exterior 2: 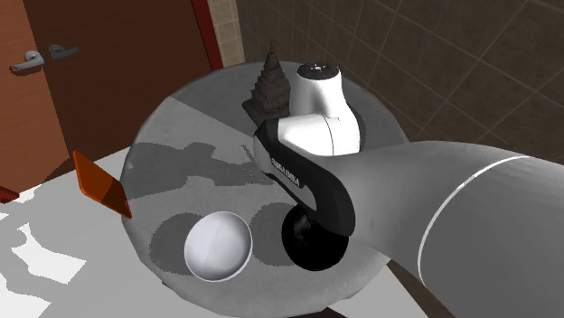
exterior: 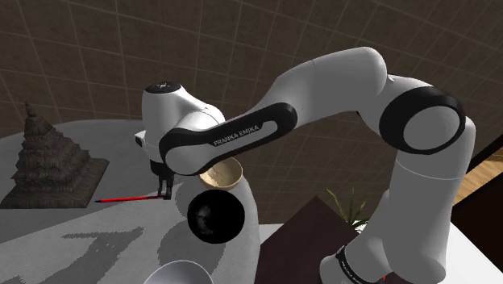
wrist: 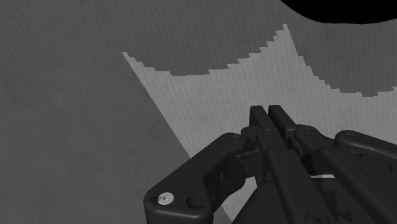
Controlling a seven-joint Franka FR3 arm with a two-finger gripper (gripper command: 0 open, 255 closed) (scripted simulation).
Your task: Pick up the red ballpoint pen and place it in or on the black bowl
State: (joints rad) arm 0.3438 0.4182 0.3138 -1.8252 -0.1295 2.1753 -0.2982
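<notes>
The red pen (exterior: 122,197) is held in my gripper above the round grey table (exterior: 105,242), in front of the dark stepped statue. My black gripper (exterior: 165,188) stands low over the table at the pen's end nearest the bowls. In the wrist view the fingertips (wrist: 268,114) nearly meet, with bare table beyond them and the pen between them hidden. The black bowl (exterior: 216,218) sits on the table just to the shoulder view's right of the gripper, near the table's edge. It is also in the second exterior view (exterior 2: 312,240), partly under my forearm.
A dark stepped statue (exterior: 47,161) stands at the shoulder view's left. A tan bowl (exterior: 224,173) sits behind the black one, and a pale bowl (exterior 2: 218,246) beside it. An orange panel (exterior 2: 99,183) leans at the table's edge. A brown door (exterior 2: 117,63) stands behind.
</notes>
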